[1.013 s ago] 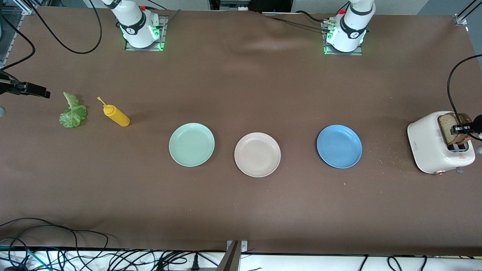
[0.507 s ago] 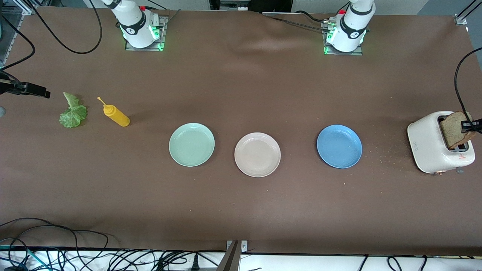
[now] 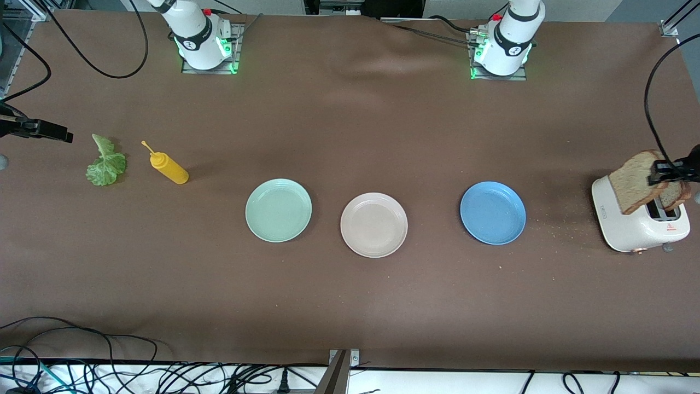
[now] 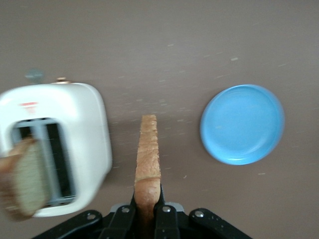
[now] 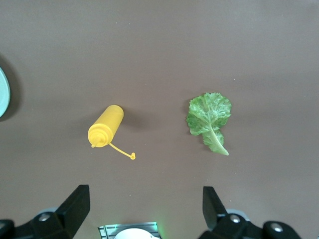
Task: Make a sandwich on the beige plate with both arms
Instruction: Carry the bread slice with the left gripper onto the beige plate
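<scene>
Left hand (image 3: 664, 172) pinches a bread slice (image 3: 631, 181) on edge above the toaster (image 3: 623, 219); right hand (image 5: 144, 206) gapes wide.

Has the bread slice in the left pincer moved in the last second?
Yes. The bread slice, shut in the left pincer, has risen out of the toaster.

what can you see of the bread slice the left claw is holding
The held bread slice is light tan with a darker crust, squarish, and looks whole. The left claw is shut on one edge of it, and it hangs on edge, tilted, in the air over the white toaster, clear of the slots. Nothing but the claw touches it. A second slice sits in the toaster.
</scene>
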### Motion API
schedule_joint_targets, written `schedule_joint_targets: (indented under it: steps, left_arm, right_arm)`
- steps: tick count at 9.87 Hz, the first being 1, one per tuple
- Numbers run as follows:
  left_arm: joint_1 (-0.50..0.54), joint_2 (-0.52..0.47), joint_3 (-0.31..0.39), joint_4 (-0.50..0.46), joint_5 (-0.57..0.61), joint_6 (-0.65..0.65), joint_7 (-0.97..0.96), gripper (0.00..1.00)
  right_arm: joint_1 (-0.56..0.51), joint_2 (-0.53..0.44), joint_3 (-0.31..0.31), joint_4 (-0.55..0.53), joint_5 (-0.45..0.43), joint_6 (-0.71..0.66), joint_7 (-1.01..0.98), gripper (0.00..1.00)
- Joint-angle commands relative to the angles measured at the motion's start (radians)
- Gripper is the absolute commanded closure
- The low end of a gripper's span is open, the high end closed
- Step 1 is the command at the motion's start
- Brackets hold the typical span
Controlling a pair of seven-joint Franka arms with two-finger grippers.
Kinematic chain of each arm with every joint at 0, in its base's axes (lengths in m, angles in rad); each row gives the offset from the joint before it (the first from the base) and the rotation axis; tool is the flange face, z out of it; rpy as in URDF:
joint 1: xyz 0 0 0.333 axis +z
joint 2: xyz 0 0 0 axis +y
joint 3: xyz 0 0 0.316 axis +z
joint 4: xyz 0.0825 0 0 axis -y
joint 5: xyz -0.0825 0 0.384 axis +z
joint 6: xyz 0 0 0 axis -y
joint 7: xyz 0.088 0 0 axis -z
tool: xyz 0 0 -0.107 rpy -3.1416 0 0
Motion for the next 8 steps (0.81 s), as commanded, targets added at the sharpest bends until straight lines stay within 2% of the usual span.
schedule_joint_targets:
  steps: [1,3,4,6,8]
  left_arm:
    - [-0.084,0.019,0.015,-0.007,-0.251,-0.016,-0.090,1.00]
    - [-0.164,0.079,0.015,-0.016,-0.478,-0.013,-0.106,1.00]
    - [-0.202,0.100,0.015,-0.017,-0.543,-0.005,-0.104,1.00]
    - [-0.270,0.116,0.015,-0.017,-0.649,0.018,-0.111,1.00]
    - [-0.367,0.151,0.017,-0.019,-0.694,0.152,-0.210,1.00]
  right_arm:
    - [-0.006,-0.006,0.002,0.006,0.002,-0.015,-0.020,0.00]
    - [-0.006,-0.006,0.002,0.006,0.002,-0.015,-0.020,0.00]
    - [-0.006,-0.006,0.002,0.006,0.002,-0.015,-0.020,0.00]
    - [-0.006,-0.006,0.002,0.006,0.002,-0.015,-0.020,0.00]
    - [-0.006,-0.006,0.002,0.006,0.002,-0.015,-0.020,0.00]
